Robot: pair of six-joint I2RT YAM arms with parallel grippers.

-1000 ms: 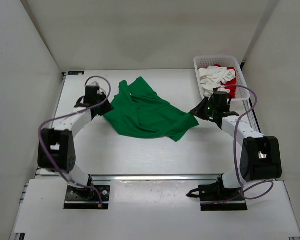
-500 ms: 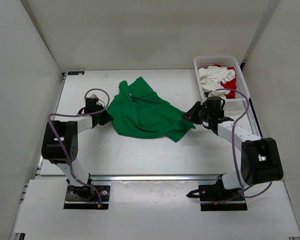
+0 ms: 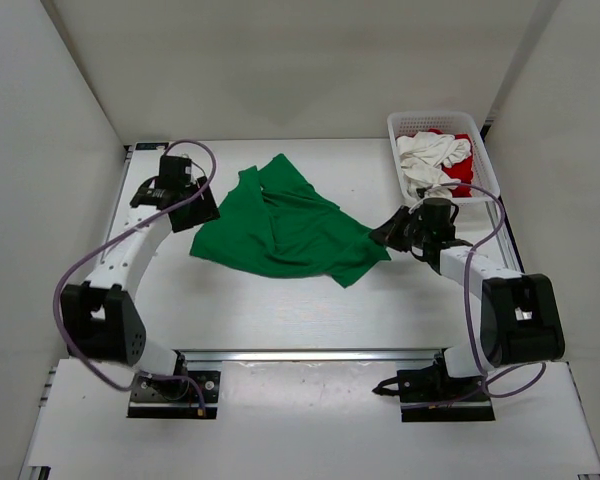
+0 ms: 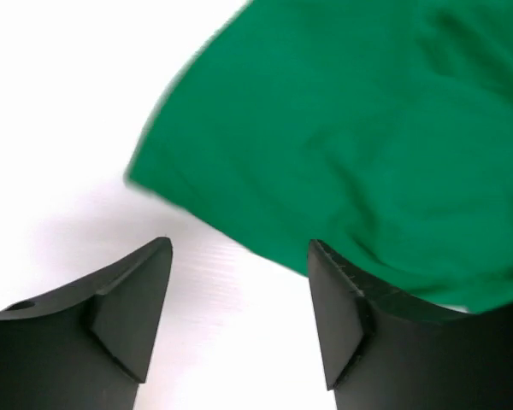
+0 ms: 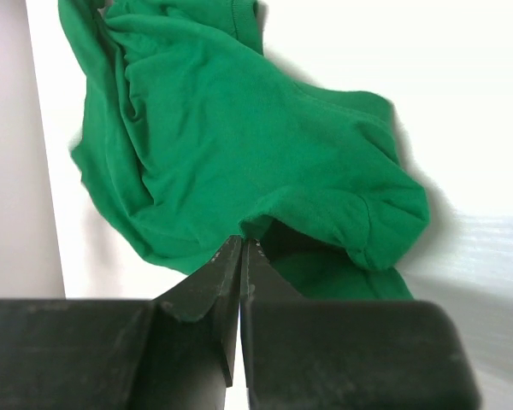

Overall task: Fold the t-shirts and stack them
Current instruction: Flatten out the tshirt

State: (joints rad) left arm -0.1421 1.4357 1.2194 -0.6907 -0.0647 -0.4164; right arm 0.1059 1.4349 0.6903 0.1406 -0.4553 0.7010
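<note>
Left hand [image 4: 239, 248] has sprung apart off the one green shirt [image 3: 280, 225]; right hand [image 5: 241, 242] pinches its corner.

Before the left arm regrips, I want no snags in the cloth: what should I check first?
1. Left gripper open and empty: ok, jaws apart at the green t-shirt's edge.
2. Right gripper shut on green t-shirt: ok, it pinches a fold of cloth.
3. Green t-shirt lying flat: not ok, wrinkled and bunched.
4. White t-shirt and red t-shirt out of the way: ok, both in the basket.
5. Left gripper's height above the table: ok, well clear of it.
</note>
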